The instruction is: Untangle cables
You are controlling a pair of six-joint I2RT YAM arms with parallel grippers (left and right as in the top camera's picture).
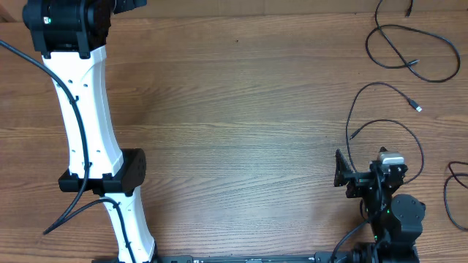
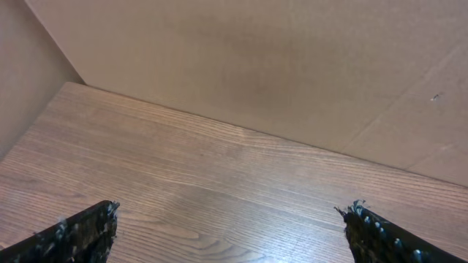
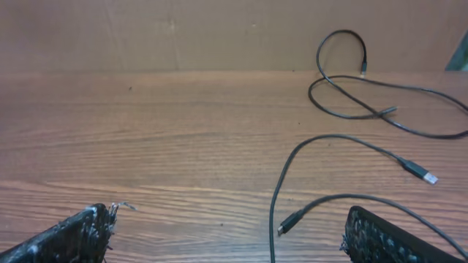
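Note:
Black cables lie at the right of the table. One cable (image 1: 409, 51) loops at the far right corner and also shows in the right wrist view (image 3: 365, 91). A second cable (image 1: 349, 120) arcs just ahead of my right gripper (image 1: 365, 172). In the right wrist view this cable (image 3: 281, 179) runs down between the open fingers of my right gripper (image 3: 230, 226), with a small dark plug (image 3: 285, 223) beside it and a silver-tipped plug (image 3: 428, 175) further right. A third cable (image 1: 455, 191) lies at the right edge. My left gripper (image 2: 230, 223) is open and empty over bare wood.
The white left arm (image 1: 84, 124) reaches from the near edge to the far left corner. A cardboard wall (image 2: 278, 66) stands behind the table there. The wooden table (image 1: 234, 131) spans the view.

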